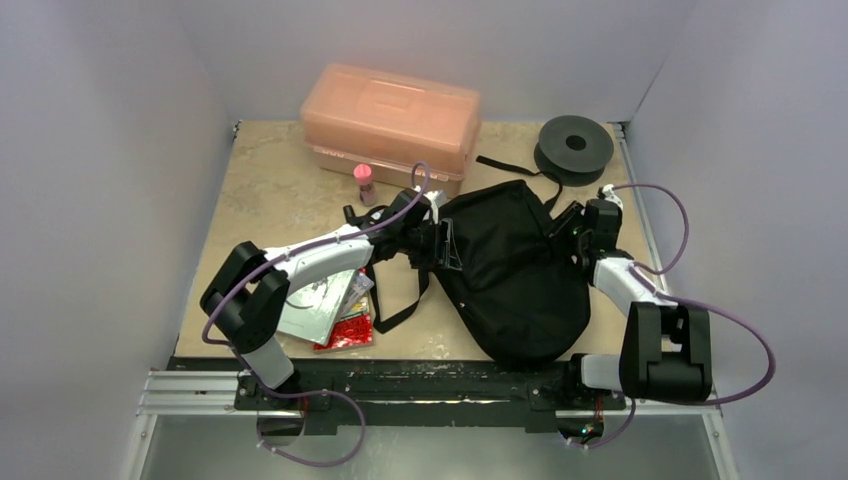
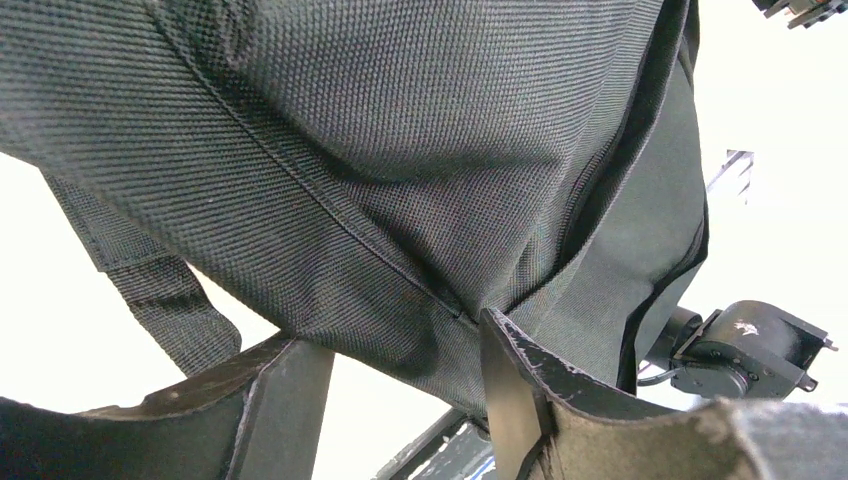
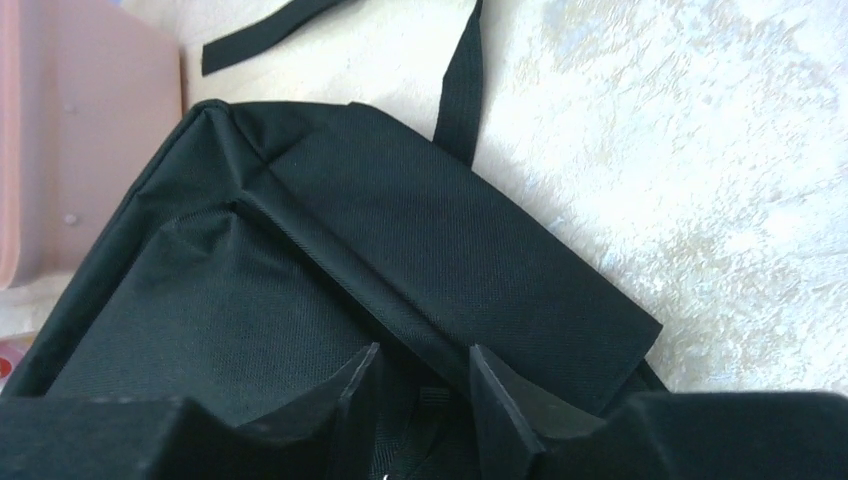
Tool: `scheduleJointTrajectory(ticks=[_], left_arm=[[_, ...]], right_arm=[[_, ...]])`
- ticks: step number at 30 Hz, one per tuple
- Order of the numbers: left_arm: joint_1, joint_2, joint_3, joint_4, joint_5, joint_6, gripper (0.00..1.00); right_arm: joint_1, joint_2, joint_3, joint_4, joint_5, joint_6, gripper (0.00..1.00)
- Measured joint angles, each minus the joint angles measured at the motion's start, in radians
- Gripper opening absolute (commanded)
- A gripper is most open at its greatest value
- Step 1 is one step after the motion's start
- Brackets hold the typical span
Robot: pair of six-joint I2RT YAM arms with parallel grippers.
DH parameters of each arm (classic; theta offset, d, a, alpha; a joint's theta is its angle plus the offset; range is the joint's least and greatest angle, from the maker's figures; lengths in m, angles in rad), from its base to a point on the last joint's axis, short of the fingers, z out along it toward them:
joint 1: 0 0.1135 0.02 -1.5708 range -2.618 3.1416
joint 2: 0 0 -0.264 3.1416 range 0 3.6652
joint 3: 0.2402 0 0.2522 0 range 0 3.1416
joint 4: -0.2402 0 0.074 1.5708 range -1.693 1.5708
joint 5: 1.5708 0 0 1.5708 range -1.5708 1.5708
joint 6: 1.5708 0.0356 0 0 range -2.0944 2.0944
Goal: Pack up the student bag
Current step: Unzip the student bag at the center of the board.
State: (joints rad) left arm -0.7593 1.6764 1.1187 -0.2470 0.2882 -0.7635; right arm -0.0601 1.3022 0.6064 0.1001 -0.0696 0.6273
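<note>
Right jaws: narrow, not yet closed on a raised fold of the soft black fabric student bag (image 3: 300,300) | Left jaws: wide apart, the bag's left edge against one finger (image 2: 515,380) | Bag: lying right of centre on the beige mottled surface (image 1: 270,190) | Far side: translucent orange-pink plastic box (image 1: 390,115) and black round spool (image 1: 573,147), both near the bag's far end

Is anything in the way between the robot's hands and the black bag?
Nothing visible. The left gripper is right against the student bag fabric, and the right gripper has its fingers either side of a fold on it.
</note>
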Motion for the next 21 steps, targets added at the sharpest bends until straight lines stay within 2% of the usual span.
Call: scheduleJointTrajectory(ticks=[4, 9, 14, 16, 21], left_arm=[[0.0, 0.008, 0.0, 0.003, 0.012, 0.0, 0.52], [0.0, 0.011, 0.0, 0.008, 0.023, 0.0, 0.49], [0.0, 0.024, 0.0, 0.028, 0.032, 0.0, 0.4], [0.0, 0.033, 0.0, 0.037, 0.036, -0.001, 0.3], [0.0, 0.046, 0.0, 0.067, 0.047, -0.008, 0.12]], right_arm=[[-0.001, 0.034, -0.004, 0.031, -0.029, 0.0, 0.27], [-0.005, 0.027, -0.01, 0.037, -0.032, -0.018, 0.01], [-0.003, -0.068, -0.027, 0.019, -0.056, -0.029, 0.0], [0.001, -0.103, -0.027, 0.018, -0.069, -0.042, 0.0], [0.059, -0.151, -0.028, -0.011, -0.103, -0.092, 0.0]])
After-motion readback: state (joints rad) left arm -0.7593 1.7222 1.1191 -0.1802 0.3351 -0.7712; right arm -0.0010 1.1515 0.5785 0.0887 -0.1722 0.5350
